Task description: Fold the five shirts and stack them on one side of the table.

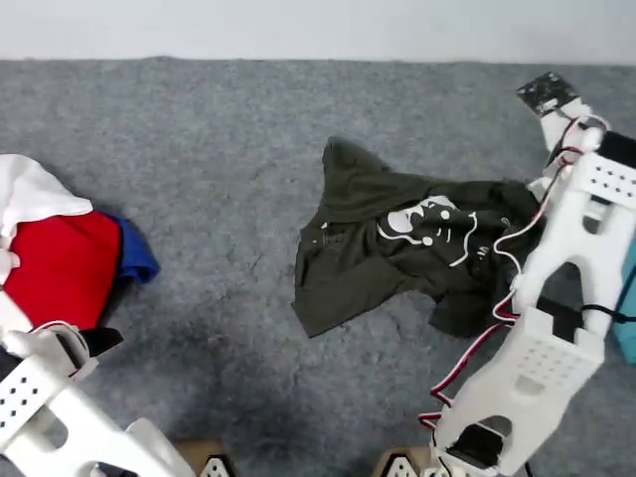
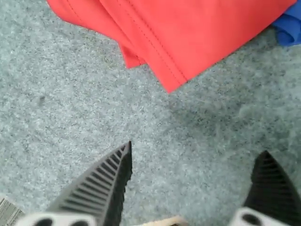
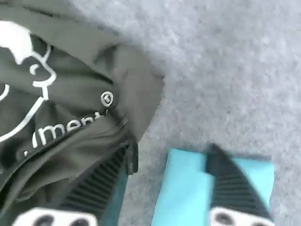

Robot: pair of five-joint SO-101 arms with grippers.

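Fingers (image 2: 110, 188) of the left gripper (image 2: 192, 190): spread wide, holding nothing, over bare grey bench (image 1: 199, 149) just beside the corner of the red shirt (image 2: 188, 33).

Fingers (image 3: 101, 183) of the right gripper (image 3: 164, 190): spread apart, holding nothing. One finger sits at the hem of the dark green shirt (image 3: 70, 94), the other over the teal cloth (image 3: 186, 188). Whether either one touches the fabric cannot be told.

Dark green shirt (image 1: 397, 248): unfolded and rumpled, white print facing up, at the middle right of the bench. Its right end reaches under the right arm (image 1: 556, 298).

Red shirt (image 1: 60, 263): folded, at the left edge of the bench, in the pile there, partly under the white shirt.

Blue shirt (image 1: 137, 256): under the red shirt, one corner showing on the side toward the middle of the bench. It also shows in the left wrist view (image 2: 289, 30).

White shirt (image 1: 30, 189): at the far left, bunched, touching the red shirt's far edge.

Teal cloth (image 1: 626, 318): flat with a straight folded edge, at the right edge of the bench, just beside the dark green shirt.

Left arm (image 1: 45, 402): at the lower left of the bench, near the pile.
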